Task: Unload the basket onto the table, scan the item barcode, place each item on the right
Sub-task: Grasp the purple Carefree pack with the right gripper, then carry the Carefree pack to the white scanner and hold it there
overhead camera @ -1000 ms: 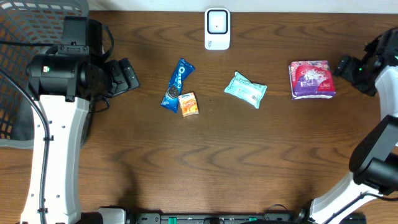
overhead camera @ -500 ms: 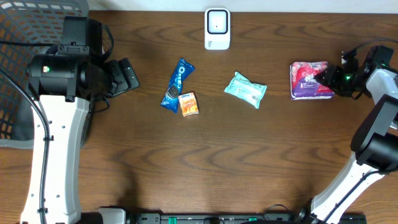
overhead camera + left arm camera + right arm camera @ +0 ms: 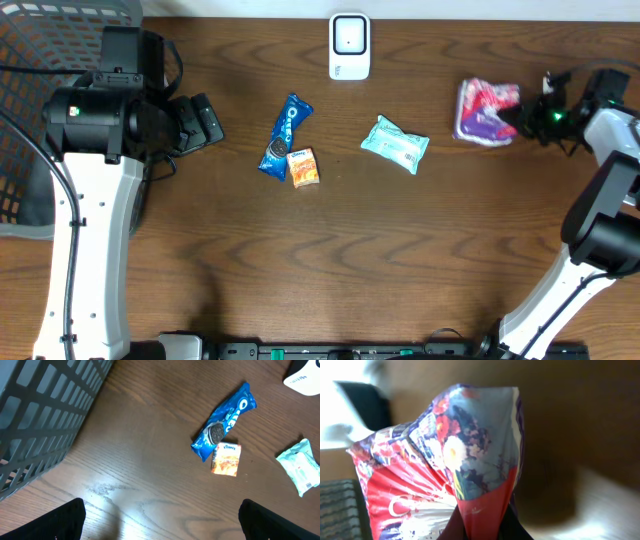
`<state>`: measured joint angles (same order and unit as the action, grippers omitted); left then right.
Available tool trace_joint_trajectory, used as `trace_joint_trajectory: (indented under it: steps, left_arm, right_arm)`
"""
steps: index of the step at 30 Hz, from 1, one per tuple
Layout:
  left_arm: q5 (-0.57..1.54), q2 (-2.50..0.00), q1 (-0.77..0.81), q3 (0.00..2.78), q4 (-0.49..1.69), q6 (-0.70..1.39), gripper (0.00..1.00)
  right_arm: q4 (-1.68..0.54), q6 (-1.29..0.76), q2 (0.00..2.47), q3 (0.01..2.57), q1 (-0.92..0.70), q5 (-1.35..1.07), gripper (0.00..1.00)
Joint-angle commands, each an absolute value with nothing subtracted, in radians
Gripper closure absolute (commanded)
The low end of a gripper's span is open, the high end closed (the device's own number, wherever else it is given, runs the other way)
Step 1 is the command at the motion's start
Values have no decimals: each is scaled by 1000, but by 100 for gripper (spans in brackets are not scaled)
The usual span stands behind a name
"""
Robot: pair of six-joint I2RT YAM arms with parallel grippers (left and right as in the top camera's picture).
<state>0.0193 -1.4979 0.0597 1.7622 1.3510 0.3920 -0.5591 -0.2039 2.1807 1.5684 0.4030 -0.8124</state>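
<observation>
While sitting at the far right of the table (image 3: 400, 250), pinching the soft pack (image 3: 485, 112) by its right end with the right gripper (image 3: 522, 118), jaws closed tight on it. Showing crumpled purple-and-red plastic printed with flowers. Holding the left gripper (image 3: 205, 122) wide open, empty, at far left.

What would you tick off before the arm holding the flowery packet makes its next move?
1. Grip: right pincer shut on the red-and-purple flowered plastic packet: ok.
2. Packet clear of the wooden table: cannot tell; it looks tilted up.
3. Barcode facing outward: cannot tell; none shows in any view.
4. Way to the white box-shaped scanner free: ok; the pale green wipes packet lies off to the side.
5. Other arm: left pincer open, out of the way by the grey mesh basket: ok.
</observation>
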Motion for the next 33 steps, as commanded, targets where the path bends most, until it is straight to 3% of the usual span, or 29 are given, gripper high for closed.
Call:
trace_joint_trajectory:
  steps: [1, 6, 13, 21, 33]
  left_arm:
    - [3, -1503, 56, 1765, 1354, 386, 2]
    - [3, -1503, 56, 1765, 1354, 386, 2]
    - [3, -1503, 56, 1765, 1354, 386, 2]
    - [3, -1503, 56, 1765, 1354, 385, 2]
    - [3, -1503, 56, 1765, 1354, 386, 2]
  right_arm:
    - [-481, -391, 2117, 1571, 327, -981, 99]
    - [-233, -626, 2114, 1571, 192, -929, 99]
    - [94, -903, 2114, 1571, -33, -610, 99]
    - [185, -928, 2115, 1592, -219, -193, 96]
    - [255, -936, 2172, 1657, -291, -52, 93]
